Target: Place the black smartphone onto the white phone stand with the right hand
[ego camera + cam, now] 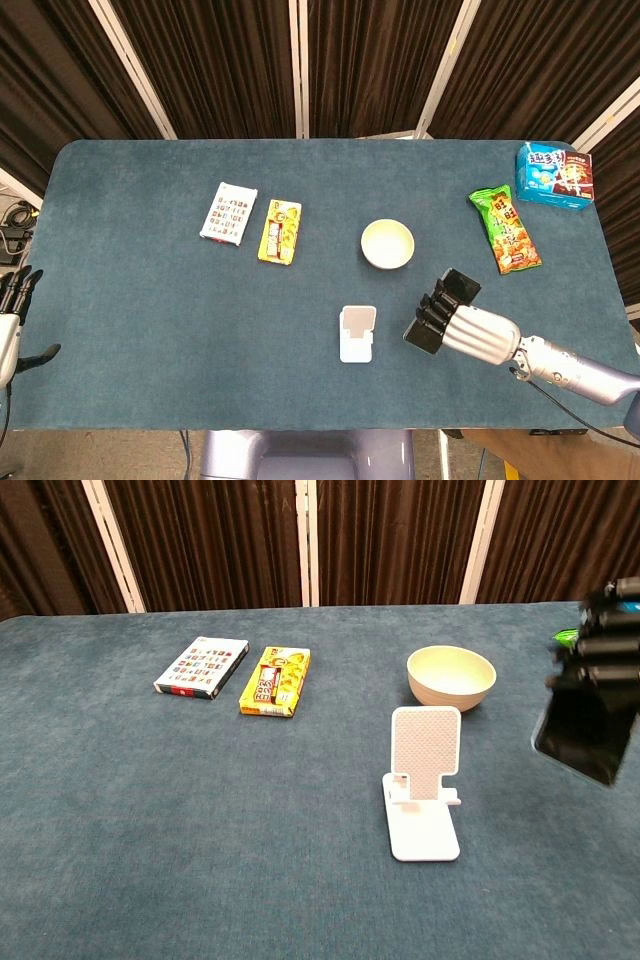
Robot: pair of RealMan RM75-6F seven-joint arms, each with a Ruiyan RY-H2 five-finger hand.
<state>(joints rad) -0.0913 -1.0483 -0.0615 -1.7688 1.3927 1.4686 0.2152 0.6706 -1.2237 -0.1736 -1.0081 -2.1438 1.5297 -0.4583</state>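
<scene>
Transport step in hand: the right hand [468, 330] grips the black smartphone [585, 732] clear of the table, right of the white phone stand [424, 781]; next it must carry it left and seat it on the stand's ledge.

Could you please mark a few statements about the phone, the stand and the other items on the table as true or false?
1. The right hand holds the black smartphone above the table. True.
2. The smartphone already rests on the white phone stand. False: the stand is empty.
3. The bowl lies behind the stand in the chest view. True.
4. The left hand grips the yellow snack box. False: it sits at the table's left edge, holding nothing.
5. The green snack bag lies inside the bowl. False: it lies on the table, right of the bowl.
</scene>
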